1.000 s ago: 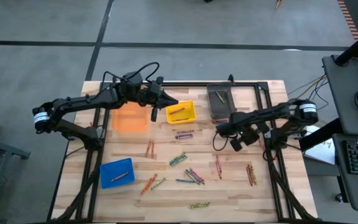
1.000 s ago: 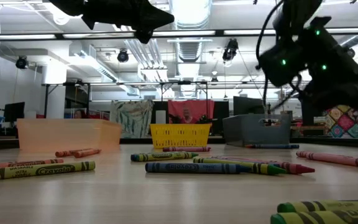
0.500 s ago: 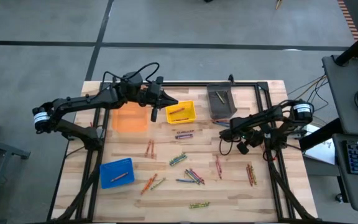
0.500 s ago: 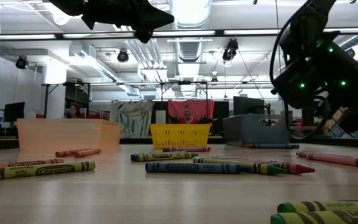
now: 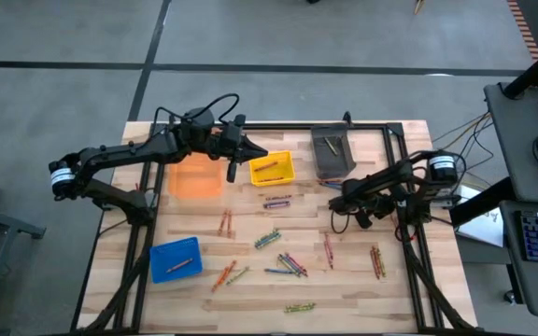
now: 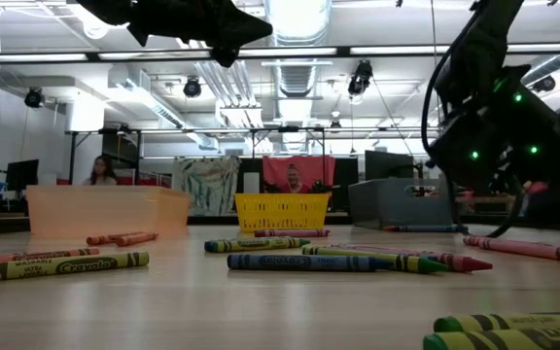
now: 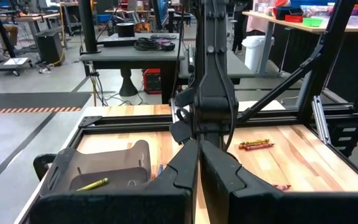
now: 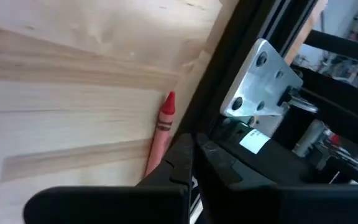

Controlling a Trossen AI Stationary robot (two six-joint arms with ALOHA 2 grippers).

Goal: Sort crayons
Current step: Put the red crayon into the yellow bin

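Both clenched empty: left gripper (image 5: pixel 253 153) parked over the yellow bin (image 5: pixel 272 169), right gripper (image 5: pixel 338 199) low near the desk's right edge; crayons (image 5: pixel 283 252) still scattered mid-desk, so open fully, then descend square.

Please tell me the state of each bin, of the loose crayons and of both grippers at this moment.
Orange bin: upright, looks empty.
Yellow bin: upright, holds two crayons.
Grey bin: upright, holds one crayon.
Blue bin: upright, holds one crayon.
Loose crayons: scattered flat on the table.
Left gripper: shut, empty, above the yellow bin's edge.
Right gripper: shut, empty.
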